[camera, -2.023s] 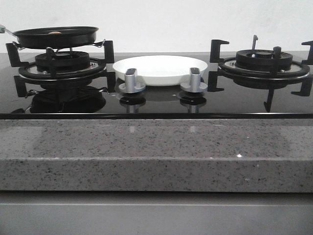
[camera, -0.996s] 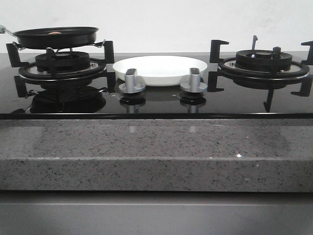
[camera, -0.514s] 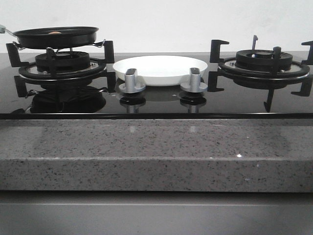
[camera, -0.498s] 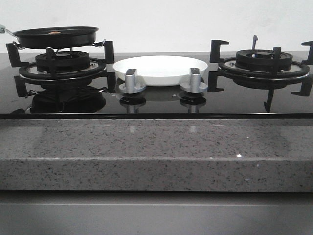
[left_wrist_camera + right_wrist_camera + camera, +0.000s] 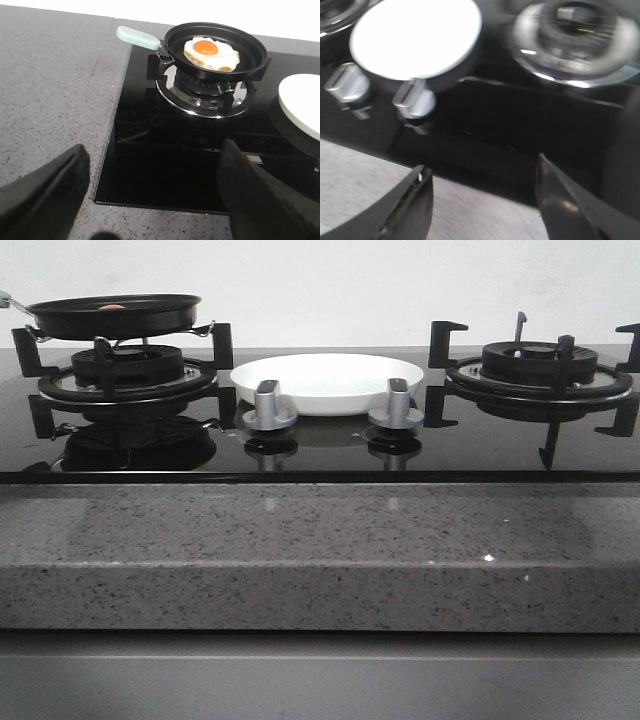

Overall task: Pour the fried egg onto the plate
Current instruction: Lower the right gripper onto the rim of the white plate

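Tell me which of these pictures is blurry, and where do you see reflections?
The right wrist view is smeared, the plate washed out to plain white; the left wrist view is sharp on the fried egg; the front view shows the burners mirrored in the glossy black hob.

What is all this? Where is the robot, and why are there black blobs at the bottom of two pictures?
It is a robot with two arms, working at a stove. One camera looks forward over the stove; no arm shows there. The other two cameras sit on the robot's wrists, so the black blobs are its own fingers. The left gripper and the right gripper are both open and hold nothing.

On the left burner sits a black pan with a pale green handle. A fried egg lies in it. The white plate rests between the two burners, behind two silver knobs, and has nothing on it. The right burner has nothing on it either. The right wrist picture is blurry.
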{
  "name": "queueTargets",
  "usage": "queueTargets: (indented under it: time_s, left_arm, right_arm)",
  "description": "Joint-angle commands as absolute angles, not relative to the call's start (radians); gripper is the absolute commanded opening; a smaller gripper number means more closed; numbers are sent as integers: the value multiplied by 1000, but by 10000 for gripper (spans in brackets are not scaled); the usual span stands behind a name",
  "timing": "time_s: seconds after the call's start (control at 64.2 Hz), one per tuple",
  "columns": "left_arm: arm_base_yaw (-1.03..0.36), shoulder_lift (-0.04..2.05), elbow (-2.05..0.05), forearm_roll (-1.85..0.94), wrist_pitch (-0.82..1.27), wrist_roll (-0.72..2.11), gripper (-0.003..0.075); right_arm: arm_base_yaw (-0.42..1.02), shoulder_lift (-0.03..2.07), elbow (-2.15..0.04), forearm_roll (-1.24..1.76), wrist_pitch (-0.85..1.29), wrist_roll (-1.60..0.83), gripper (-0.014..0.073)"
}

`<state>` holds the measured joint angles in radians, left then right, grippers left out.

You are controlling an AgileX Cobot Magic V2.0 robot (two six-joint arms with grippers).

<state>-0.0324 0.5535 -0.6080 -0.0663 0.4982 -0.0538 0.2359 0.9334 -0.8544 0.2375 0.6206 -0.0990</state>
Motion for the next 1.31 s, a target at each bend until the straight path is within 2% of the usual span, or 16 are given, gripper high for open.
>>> queueTargets:
  time_s: [0.0,0.42,0.778,1.292]
  left_arm:
    - [-32,563,-635,-57,415,-56,533]
    - [-32,563,-635,-57,415,-56,533]
    - [-32,563,-635,-57,423,-56,533]
    - [-32,563,-635,-57,424,-56,533]
  right_arm:
    - [274,1026,-956,256,551,-117,465]
    - [289,1449,-1337,261,608,-117,465]
    - [287,1750,-1657,202,858,-117,465]
    - [287,1981,-1951,163,1004,-129,463]
